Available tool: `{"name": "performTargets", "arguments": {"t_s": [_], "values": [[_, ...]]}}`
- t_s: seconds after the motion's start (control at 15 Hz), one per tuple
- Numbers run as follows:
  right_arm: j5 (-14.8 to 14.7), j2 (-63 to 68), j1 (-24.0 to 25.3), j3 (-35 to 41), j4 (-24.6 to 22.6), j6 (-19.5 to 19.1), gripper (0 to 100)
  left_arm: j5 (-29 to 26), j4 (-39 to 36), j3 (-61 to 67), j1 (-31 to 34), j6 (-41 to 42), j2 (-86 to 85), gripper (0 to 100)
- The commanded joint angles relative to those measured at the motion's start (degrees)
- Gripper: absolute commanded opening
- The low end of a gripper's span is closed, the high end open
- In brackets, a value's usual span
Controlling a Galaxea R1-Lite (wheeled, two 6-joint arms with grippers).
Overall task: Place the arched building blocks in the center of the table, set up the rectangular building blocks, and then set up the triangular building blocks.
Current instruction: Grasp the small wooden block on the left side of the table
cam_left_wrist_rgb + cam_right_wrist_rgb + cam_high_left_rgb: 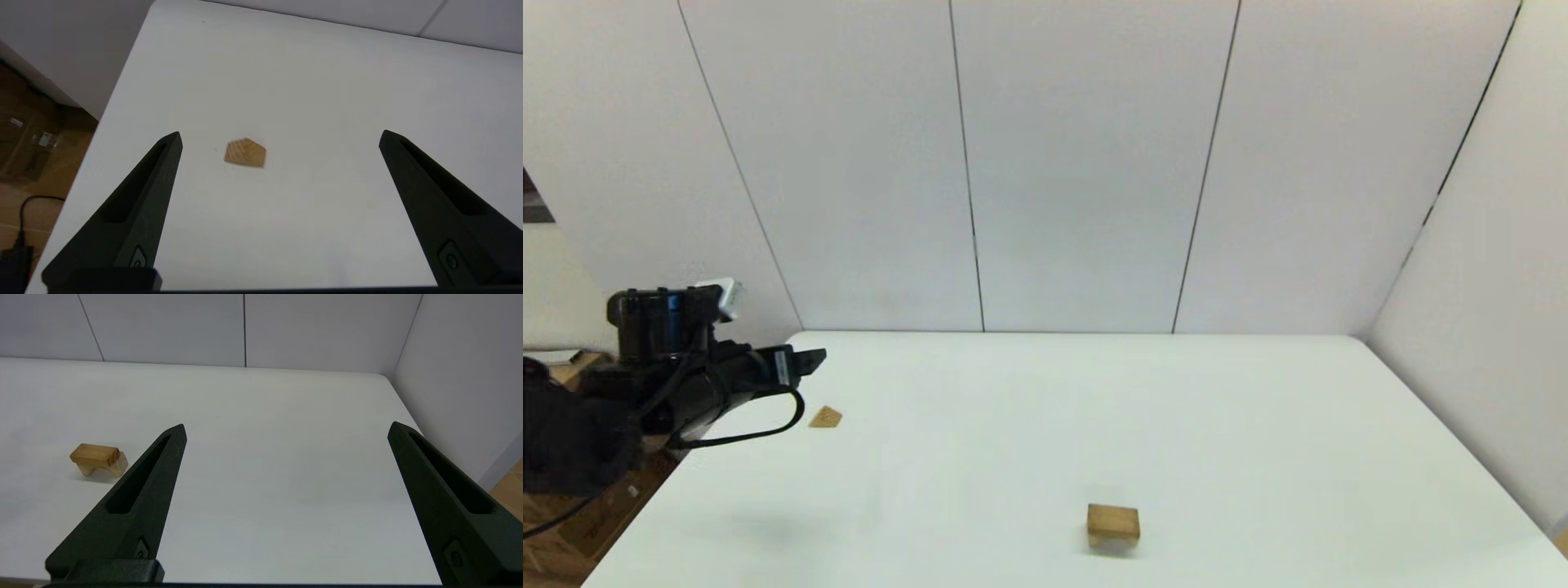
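Note:
The arched block [1112, 524] stands on its two legs near the front middle of the white table [1217, 408]; the right wrist view shows the arched block [98, 458] off to one side of my right gripper [286, 428], which is open, empty and outside the head view. The small triangular block [825, 417] lies flat near the table's left edge. My left gripper [810, 358] hovers above the table's left edge, in front of the triangular block. In the left wrist view the triangular block [245, 152] lies ahead of the open, empty left gripper [280, 136]. The rectangular block lies on top of the arched block.
White wall panels [1094, 163] close the table's far side and right side. Past the table's left edge lie a brown floor and a black cable [24, 212].

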Motion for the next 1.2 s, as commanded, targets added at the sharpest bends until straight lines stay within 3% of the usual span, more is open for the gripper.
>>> {"name": "performTargets", "arguments": {"t_s": [0.07,0.33,0.67,1.0,1.2], "values": [[0.0,0.0,0.0,0.1,0.0,0.0,100,-3.3,-1.0,-5.6,4.4,3.2,11.6,100],[0.0,0.0,0.0,0.1,0.0,-0.1,100,-10.9,9.6,-11.2,9.5,15.5,12.8,100],[0.0,0.0,0.0,0.1,0.0,-0.1,100,-21.2,35.9,-23.2,10.3,27.4,8.9,100],[0.0,0.0,0.0,0.1,0.0,-0.1,100,-22.6,60.4,-37.0,10.3,41.0,10.6,100],[0.0,0.0,0.0,0.1,0.0,0.0,100,-22.5,62.0,-38.7,10.3,45.0,12.6,100]]}}
